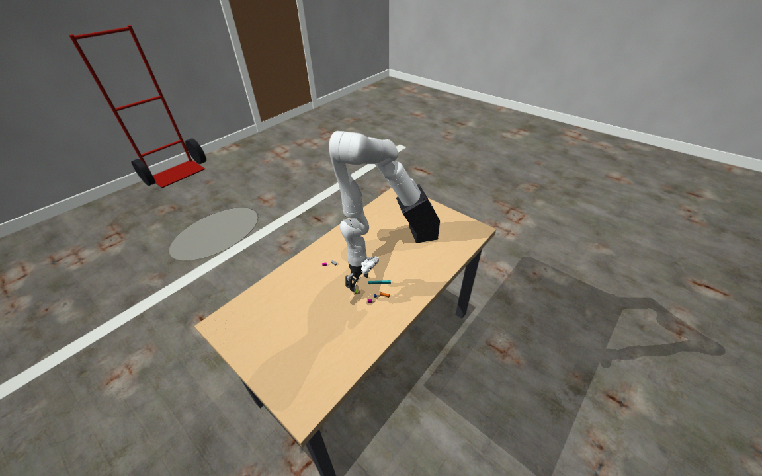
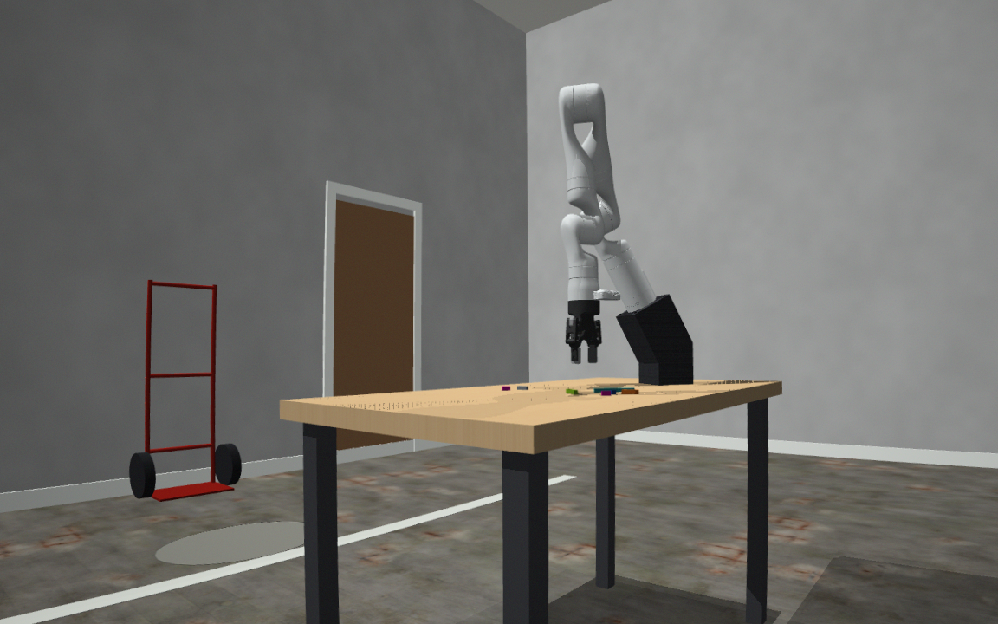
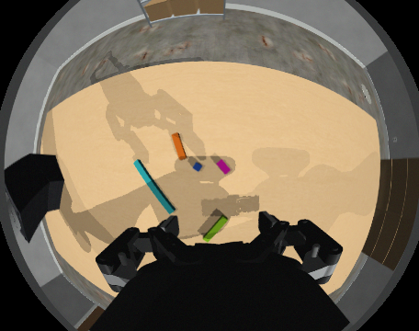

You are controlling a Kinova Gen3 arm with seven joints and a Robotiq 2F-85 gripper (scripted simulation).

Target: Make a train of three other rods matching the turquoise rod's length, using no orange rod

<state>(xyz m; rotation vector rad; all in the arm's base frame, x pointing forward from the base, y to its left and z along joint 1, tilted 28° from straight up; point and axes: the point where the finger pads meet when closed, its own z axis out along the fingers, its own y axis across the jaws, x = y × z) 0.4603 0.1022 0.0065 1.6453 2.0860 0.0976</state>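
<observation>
My gripper (image 1: 350, 286) (image 2: 583, 358) (image 3: 218, 222) is open and empty. It hangs a little above the table (image 1: 289, 355) (image 2: 487, 415) (image 3: 283, 117), over the near end of the lime rod (image 1: 355, 292) (image 2: 573, 392) (image 3: 216, 228). The turquoise rod (image 1: 379, 282) (image 2: 608, 389) (image 3: 153, 187) lies flat beside it. Beyond lie an orange rod (image 1: 384, 294) (image 2: 629, 392) (image 3: 179, 146), a small blue rod (image 3: 198, 167) and a magenta rod (image 1: 370, 300) (image 2: 605, 393) (image 3: 223, 167), all apart from each other. A second magenta rod (image 1: 324, 264) (image 2: 506, 386) and a grey rod (image 1: 333, 261) (image 2: 521, 386) lie together, away from the cluster.
The arm's black base (image 1: 419, 219) (image 2: 657, 341) (image 3: 28, 190) stands on the table's far end. A red hand truck (image 1: 147, 118) (image 2: 177, 387) leans at the wall, off the table.
</observation>
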